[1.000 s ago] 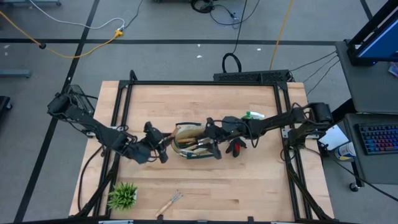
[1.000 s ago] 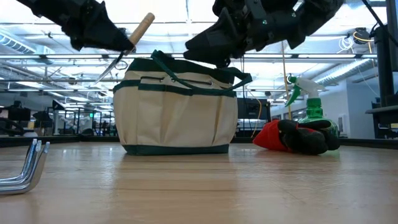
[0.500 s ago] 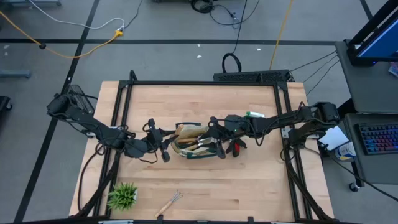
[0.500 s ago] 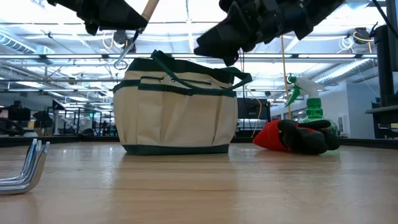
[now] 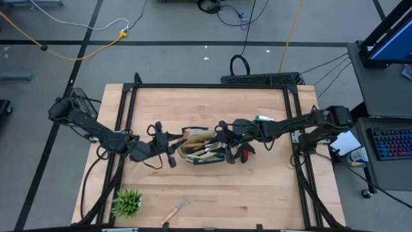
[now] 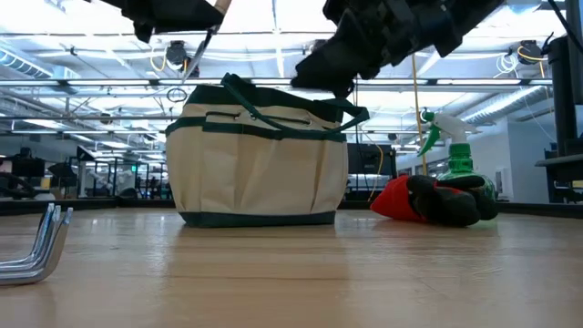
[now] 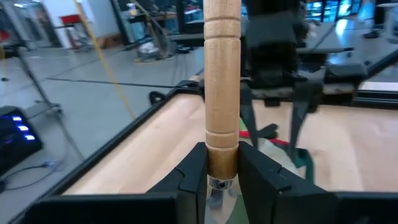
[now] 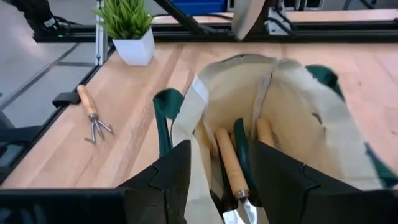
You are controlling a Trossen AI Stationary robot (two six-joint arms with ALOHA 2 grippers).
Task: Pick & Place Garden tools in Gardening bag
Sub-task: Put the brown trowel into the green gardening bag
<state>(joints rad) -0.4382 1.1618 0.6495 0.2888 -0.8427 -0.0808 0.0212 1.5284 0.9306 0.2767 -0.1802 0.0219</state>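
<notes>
High view: gardening bag near middle of table, mouth open, wooden handles showing inside. Left gripper just beside bag's left edge, holding a wooden-handled tool whose handle leans over bag's left rim. Right gripper at bag's right rim. Red-and-black gloves just right of bag; green spray bottle beyond the gloves, partly hidden by the right arm. Small rake lying well in front of bag near table's front edge, potted plant toward the front-left corner. Wide bare wood behind and in front of bag.

Low view: bag upright, loop handles up, side pockets visible, which top view hides. Both grippers above bag's top, clear of the table. Gloves and spray bottle right of bag, apart from it. Bent metal tines at near left edge.

Left wrist view: gripper fingers pinching the tool's handle at its metal collar, handle upright; other arm beyond.

Right wrist view: gripper fingers spread, hovering over open bag mouth, gripping nothing; two wooden handles and a metal blade inside bag, rake and plant on table beyond bag.
</notes>
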